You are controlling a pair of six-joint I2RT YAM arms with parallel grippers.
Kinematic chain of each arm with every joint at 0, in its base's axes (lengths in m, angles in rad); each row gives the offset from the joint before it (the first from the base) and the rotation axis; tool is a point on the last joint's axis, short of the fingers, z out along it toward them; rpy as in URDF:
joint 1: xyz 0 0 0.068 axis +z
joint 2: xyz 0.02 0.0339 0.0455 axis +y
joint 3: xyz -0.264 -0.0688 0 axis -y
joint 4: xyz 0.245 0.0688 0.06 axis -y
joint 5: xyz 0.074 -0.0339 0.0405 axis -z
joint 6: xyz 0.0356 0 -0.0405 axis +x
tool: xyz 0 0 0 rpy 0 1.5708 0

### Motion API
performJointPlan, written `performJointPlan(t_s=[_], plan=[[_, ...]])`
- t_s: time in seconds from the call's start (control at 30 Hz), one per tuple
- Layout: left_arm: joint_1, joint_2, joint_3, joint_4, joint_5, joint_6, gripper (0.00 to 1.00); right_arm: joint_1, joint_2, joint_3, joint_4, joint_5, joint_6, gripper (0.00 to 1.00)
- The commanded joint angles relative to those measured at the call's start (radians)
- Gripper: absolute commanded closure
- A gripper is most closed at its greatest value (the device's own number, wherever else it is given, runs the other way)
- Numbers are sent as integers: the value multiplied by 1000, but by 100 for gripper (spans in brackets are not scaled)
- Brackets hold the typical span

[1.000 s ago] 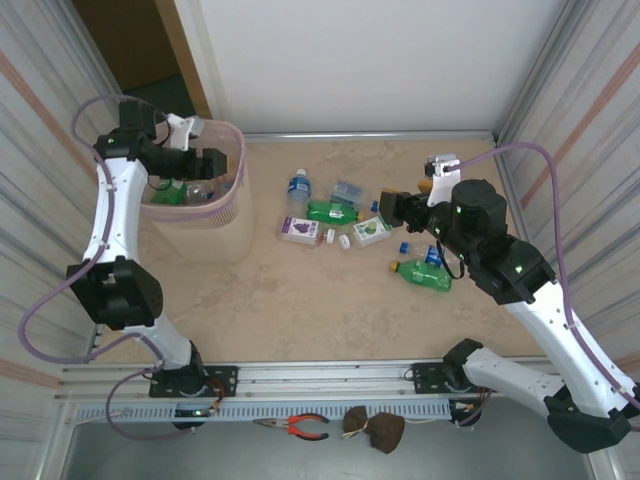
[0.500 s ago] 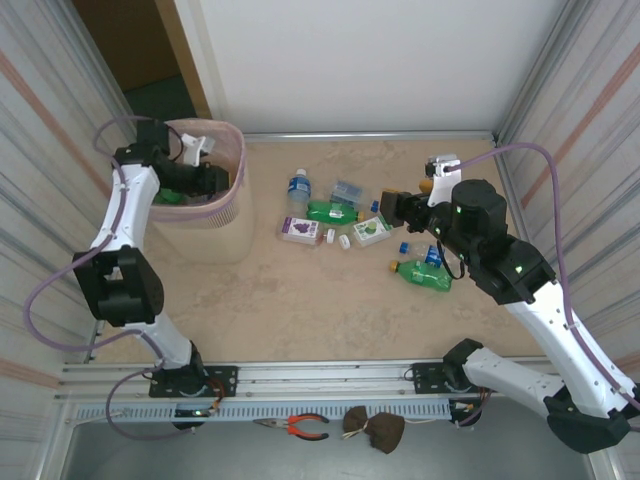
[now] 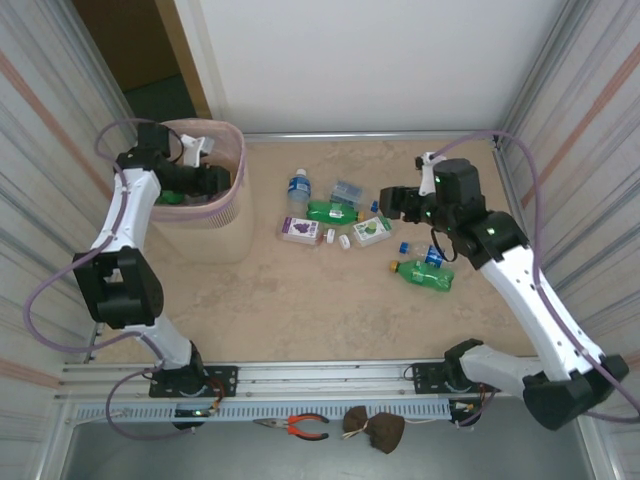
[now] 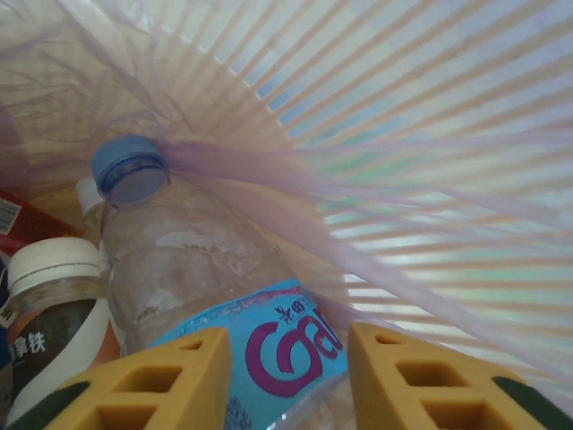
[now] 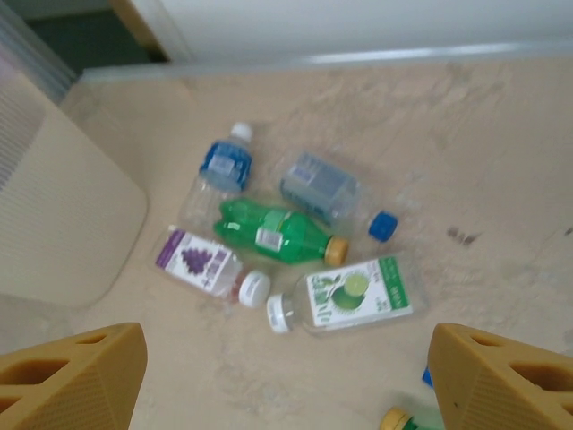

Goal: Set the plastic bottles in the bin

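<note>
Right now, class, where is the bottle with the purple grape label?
In the top view, the grape-label bottle lies mid-table, right of the bin, beside the green bottle.

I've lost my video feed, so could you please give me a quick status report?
Left hand open inside the bin, above a blue-capped bottle. Right hand open, hovering over bottles on the table. Nothing between them and bin.

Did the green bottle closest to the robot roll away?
No. The green bottle still lies in the same spot beside the blue cap.

White arms [image 3: 545, 312] carry black joints [image 3: 118, 290], lilac cables [image 3: 28, 312].
</note>
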Motion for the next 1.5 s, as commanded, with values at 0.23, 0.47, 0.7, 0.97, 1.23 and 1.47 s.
performJointPlan(t_s=[0.23,0.47,0.7,0.97,1.23,1.47], plan=[[-1,-181,91,-31,-57,-52,52,-22,227,136,-57,-105,92,21],[-8,-287,75,4,-42,-97,50,-2,438,269,-70,-180,136,24],[-25,-406,-20,75,-32,-145,49,63,731,535,-91,-216,177,24],[-34,-517,-131,157,-27,-190,48,118,1037,865,-120,-123,250,18],[-39,-572,-191,213,-10,-208,47,142,1287,1124,-128,-92,297,18],[-71,-573,-216,239,-8,-227,47,151,1430,1256,-122,-30,316,18]])
